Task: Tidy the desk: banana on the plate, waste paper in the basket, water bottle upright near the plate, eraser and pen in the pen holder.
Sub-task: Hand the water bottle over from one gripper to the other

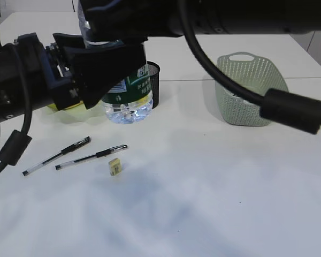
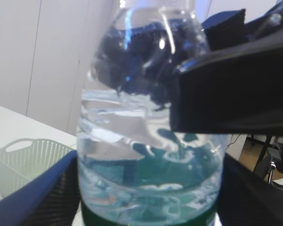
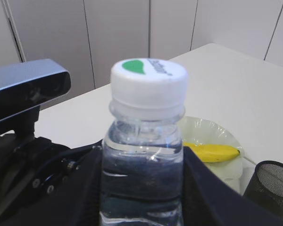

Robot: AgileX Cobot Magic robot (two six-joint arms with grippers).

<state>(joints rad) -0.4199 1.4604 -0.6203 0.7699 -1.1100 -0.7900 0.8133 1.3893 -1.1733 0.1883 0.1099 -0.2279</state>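
While both sets of jaws grip the bottle [image 1: 129, 96] upright above the desk [image 1: 214, 182] beside the plate [image 3: 212, 136], the banana [image 3: 212, 152] already lies there. Two pens [image 1: 75, 154] and the eraser [image 1: 115, 166] wait (the holder [image 1: 154, 80] looks unfilled); the basket's [image 1: 249, 91] contents are unclear.

Open table [image 1: 203, 203] right of eraser [image 1: 114, 166]
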